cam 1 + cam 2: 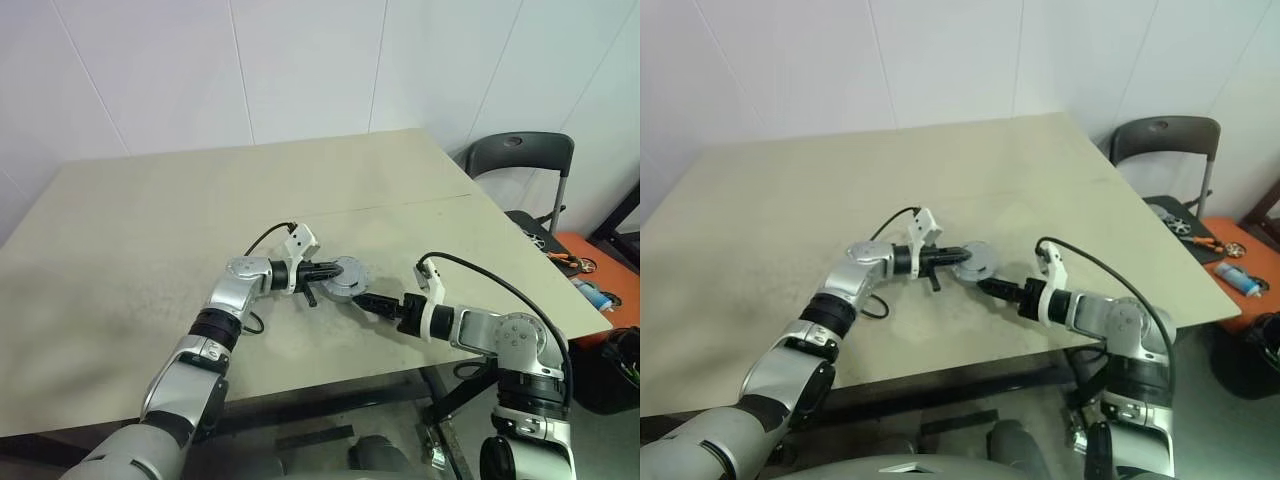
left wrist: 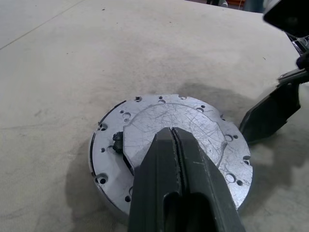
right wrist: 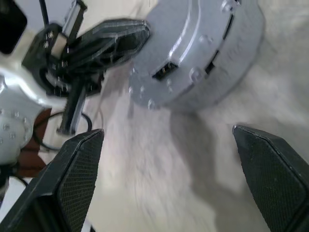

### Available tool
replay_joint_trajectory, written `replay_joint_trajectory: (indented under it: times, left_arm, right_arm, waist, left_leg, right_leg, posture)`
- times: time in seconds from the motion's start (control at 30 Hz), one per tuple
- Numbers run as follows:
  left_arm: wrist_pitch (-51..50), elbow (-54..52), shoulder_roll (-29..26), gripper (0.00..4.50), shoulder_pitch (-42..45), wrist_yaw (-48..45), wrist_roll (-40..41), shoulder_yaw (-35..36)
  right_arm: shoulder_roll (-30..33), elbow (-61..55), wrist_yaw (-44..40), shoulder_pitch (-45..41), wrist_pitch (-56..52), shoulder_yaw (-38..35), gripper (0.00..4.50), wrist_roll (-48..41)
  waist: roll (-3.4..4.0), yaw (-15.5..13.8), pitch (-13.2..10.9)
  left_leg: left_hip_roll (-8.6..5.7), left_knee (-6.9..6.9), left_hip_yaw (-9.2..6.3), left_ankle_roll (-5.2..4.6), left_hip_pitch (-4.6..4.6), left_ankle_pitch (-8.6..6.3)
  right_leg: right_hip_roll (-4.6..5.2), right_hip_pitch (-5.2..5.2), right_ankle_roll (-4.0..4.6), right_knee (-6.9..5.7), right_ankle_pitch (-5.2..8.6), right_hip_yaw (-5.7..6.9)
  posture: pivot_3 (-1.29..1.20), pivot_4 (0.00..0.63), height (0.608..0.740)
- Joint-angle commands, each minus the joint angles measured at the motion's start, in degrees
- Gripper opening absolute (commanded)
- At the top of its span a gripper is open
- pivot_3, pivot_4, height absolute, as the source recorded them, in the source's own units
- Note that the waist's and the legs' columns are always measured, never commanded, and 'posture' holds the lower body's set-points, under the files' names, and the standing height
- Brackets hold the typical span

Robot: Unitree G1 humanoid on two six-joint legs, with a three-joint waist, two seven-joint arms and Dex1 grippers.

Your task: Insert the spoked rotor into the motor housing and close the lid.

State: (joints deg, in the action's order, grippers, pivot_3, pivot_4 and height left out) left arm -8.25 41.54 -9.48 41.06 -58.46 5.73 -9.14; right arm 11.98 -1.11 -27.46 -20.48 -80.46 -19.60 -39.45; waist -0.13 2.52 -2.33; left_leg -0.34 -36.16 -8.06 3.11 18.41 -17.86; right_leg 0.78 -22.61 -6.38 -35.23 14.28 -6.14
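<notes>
The black two-fingered right gripper (image 1: 372, 301) stands spread wide and empty, just short of the squat round silver-grey metal motor housing (image 1: 345, 281). The flat light-grey round metal lid (image 2: 176, 133) already lies on that housing. Beyond the housing, the black left gripper (image 1: 330, 269) is clenched, its fingers pressed together and resting on the lid. To seat the lid well, I judge it wants even downward pressure, centred over the housing. No writing is legible.
</notes>
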Motion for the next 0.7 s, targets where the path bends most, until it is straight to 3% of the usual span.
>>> replay_joint_trajectory:
  times: [0.03,0.33,0.7]
  left_arm:
    - [-2.29,0.01,-0.3,0.0,-1.99,-0.47,-0.89,-1.49]
    - [-3.89,-2.91,-0.72,0.0,-3.75,-0.45,-0.88,-1.82]
    - [-4.2,-3.33,-0.47,0.0,-4.24,0.1,-1.03,-1.81]
  right_arm:
    - [-3.26,1.27,3.76,-2.27,2.97,-0.92,4.46,0.25]
    - [-7.13,2.29,8.67,-0.58,7.03,2.28,4.46,2.12]
    - [-12.19,8.23,14.57,-1.82,12.91,0.25,4.46,2.42]
  waist:
    - [0.0,0.02,0.0]
    - [0.01,0.19,0.05]
    - [-0.02,1.75,0.16]
  left_leg:
    - [0.0,0.0,0.0,0.0,0.0,0.0]
    - [0.01,-0.02,0.0,0.0,-0.09,0.0]
    - [0.02,-0.1,0.01,0.04,-0.19,0.02]
  right_leg:
    - [0.0,0.0,0.0,0.0,0.0,0.0]
    - [-0.01,0.06,0.0,-0.05,-0.01,-0.01]
    - [-0.02,0.41,0.24,-0.13,0.09,-0.02]
  posture:
    - [0.0,0.0,0.74]
    - [0.0,0.0,0.74]
    - [0.0,0.0,0.74]
